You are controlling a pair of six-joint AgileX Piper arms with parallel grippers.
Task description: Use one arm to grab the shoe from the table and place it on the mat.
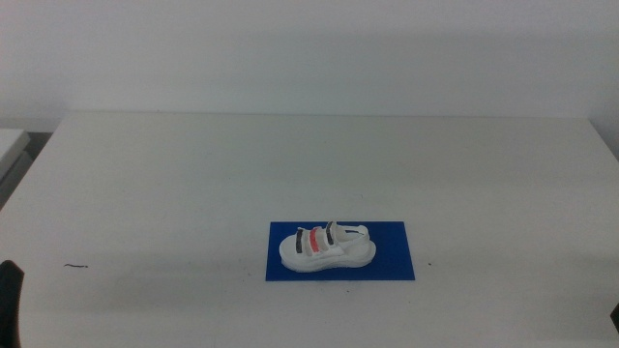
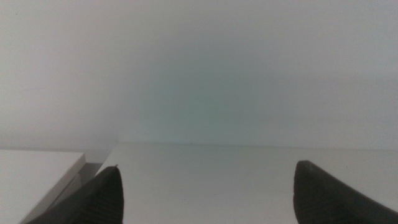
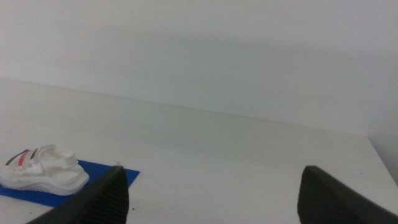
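The white shoe (image 1: 327, 246) with dark and red straps lies on its sole on the deep blue mat (image 1: 392, 256), toward the mat's left half, on the white table (image 1: 309, 164). The right wrist view shows the shoe (image 3: 42, 170) on the mat (image 3: 99, 176) too. My left gripper (image 2: 205, 190) is open and empty, raised at the table's front left; only a dark edge of the arm (image 1: 10, 300) shows in the middle view. My right gripper (image 3: 211, 193) is open and empty, at the front right, well away from the shoe.
A small dark mark (image 1: 75, 266) lies on the table at the front left. A white side surface (image 1: 12, 145) stands beyond the table's left edge. A plain white wall runs behind the table.
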